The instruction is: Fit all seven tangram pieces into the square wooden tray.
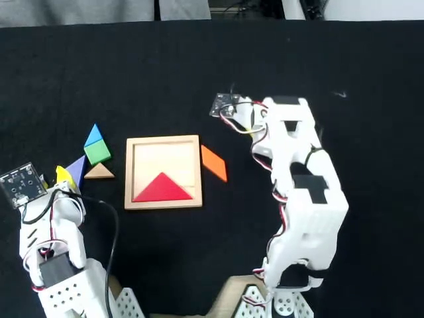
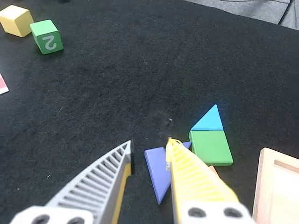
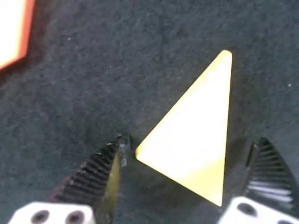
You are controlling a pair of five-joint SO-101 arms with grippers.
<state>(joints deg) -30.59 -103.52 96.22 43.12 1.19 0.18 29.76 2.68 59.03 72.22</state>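
The square wooden tray [image 1: 130, 173] lies mid-table with a red triangle [image 1: 162, 187] inside it. An orange parallelogram [image 1: 214, 162] rests just right of the tray. To its left lie a blue triangle [image 1: 94, 135], a green square [image 1: 97, 152], a purple triangle [image 1: 77, 169] and a small tan triangle [image 1: 99, 171]. My left gripper [image 2: 149, 144] is open, low over the purple triangle [image 2: 156, 170], its yellow finger [image 2: 191, 182] covering part of the piece. My right gripper [image 3: 191, 142] is open, its fingers on either side of a yellow triangle [image 3: 196, 140] lying flat on the cloth.
A yellow cube [image 2: 16, 19] and a green cube [image 2: 46, 36] sit far off on the black cloth. The right arm [image 1: 291, 132] stands over the area right of the orange piece. Bare black cloth spreads behind the tray.
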